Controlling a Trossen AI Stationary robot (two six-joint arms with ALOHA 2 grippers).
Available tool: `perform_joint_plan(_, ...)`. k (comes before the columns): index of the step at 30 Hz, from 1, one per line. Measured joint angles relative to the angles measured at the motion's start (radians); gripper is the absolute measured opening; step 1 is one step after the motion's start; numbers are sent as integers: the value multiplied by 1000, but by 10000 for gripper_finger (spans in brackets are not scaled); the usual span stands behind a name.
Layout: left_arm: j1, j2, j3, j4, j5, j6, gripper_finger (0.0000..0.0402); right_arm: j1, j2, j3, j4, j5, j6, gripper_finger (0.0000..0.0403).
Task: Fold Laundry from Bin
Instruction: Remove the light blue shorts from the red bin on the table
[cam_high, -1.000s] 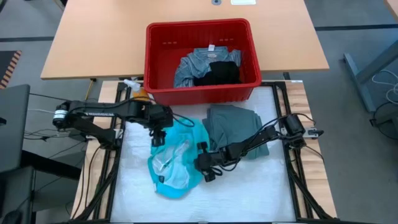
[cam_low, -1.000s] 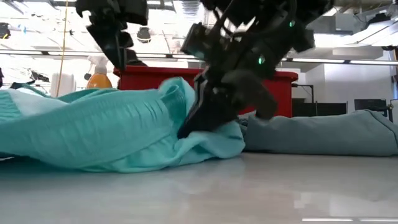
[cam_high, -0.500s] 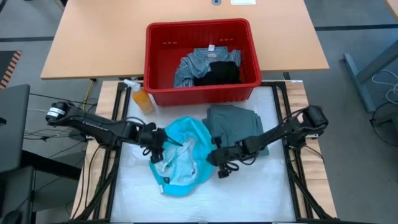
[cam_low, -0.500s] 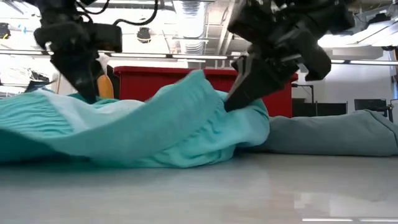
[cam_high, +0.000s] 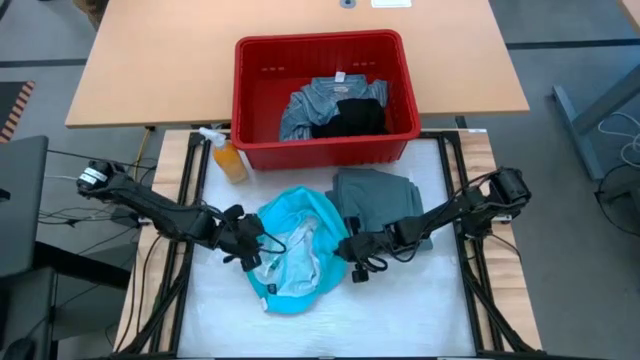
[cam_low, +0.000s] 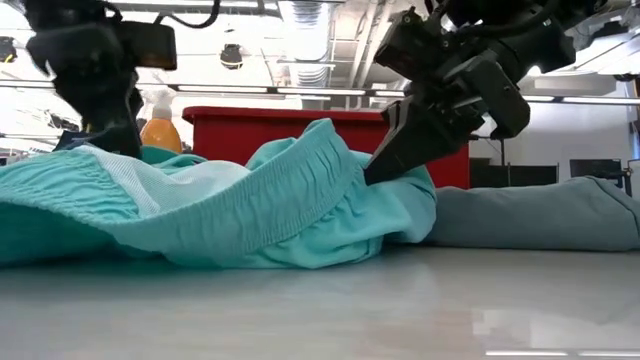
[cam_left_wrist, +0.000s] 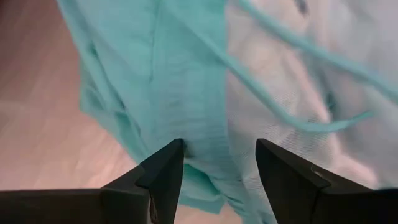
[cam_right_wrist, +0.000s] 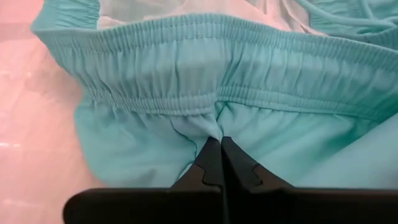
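Observation:
The turquoise garment (cam_high: 295, 250) lies bunched on the white table cover, its pale mesh lining facing up. My right gripper (cam_high: 350, 258) is shut on the garment's right side, just under the elastic waistband (cam_right_wrist: 205, 99). My left gripper (cam_left_wrist: 217, 158) is open over the garment's left edge (cam_high: 258, 250), a finger on each side of a ribbed band; I cannot tell whether it touches. A grey-green garment (cam_high: 375, 200) lies folded at the right. The red bin (cam_high: 250, 90) behind holds a blue-grey garment (cam_high: 310, 105) and a black garment (cam_high: 350, 118). My right gripper pinches a small fold of the turquoise cloth (cam_right_wrist: 208, 127) just below the gathered waistband, between its two fingertips (cam_right_wrist: 233, 165). The fingers come slanting down from the table's right side. The pinched part is raised into a ridge (cam_low: 330, 140); the rest lies slack on the table.
An orange spray bottle (cam_high: 228, 158) stands beside the bin's near left corner. Bare white cover (cam_high: 400, 310) stretches along the near edge. A wooden table (cam_high: 160, 60) lies beyond the bin.
My left gripper has sunk and gone toward the near-left, rolling as it went, from above the turquoise garment to its left edge. My right gripper has drawn the garment's right side toward the table's right and a little up, raising a ridge there.

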Motion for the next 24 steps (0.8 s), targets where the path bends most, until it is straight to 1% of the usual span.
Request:
perform_joint_plan(4, -40, 37, -11, -45, -43, -82, 192, -2, 0, 0, 7, 0, -4, 19)
perform_joint_plan(9, -91, 39, -11, -92, -80, -180, 192, 1, 0, 0, -11, 0, -3, 19)
perform_joint_plan(11, -99, 39, -11, -117, -79, -215, 192, 1, 0, 0, -12, 0, -3, 19)
perform_joint_plan(14, -100, 39, -31, -99, -33, -245, 184, 1, 0, 0, -10, -1, 3, 19)
perform_joint_plan(16, -100, 39, -61, -61, -15, -260, 167, 1, 0, 0, -4, -1, 4, 19)
perform_joint_plan(18, -100, 40, -107, 26, 6, -266, 140, 2, 0, 0, 6, -1, 5, 19)
perform_joint_plan(21, -100, 40, -174, 163, 26, -261, 83, 11, -5, 0, 7, -1, 16, 19)
perform_joint_plan(23, -100, 40, -186, 194, -10, -247, 32, 19, -17, 0, 2, -1, 15, 19)
perform_joint_plan(24, -99, 37, -186, 198, -42, -242, 17, 25, -32, 0, -10, -1, 11, 19)
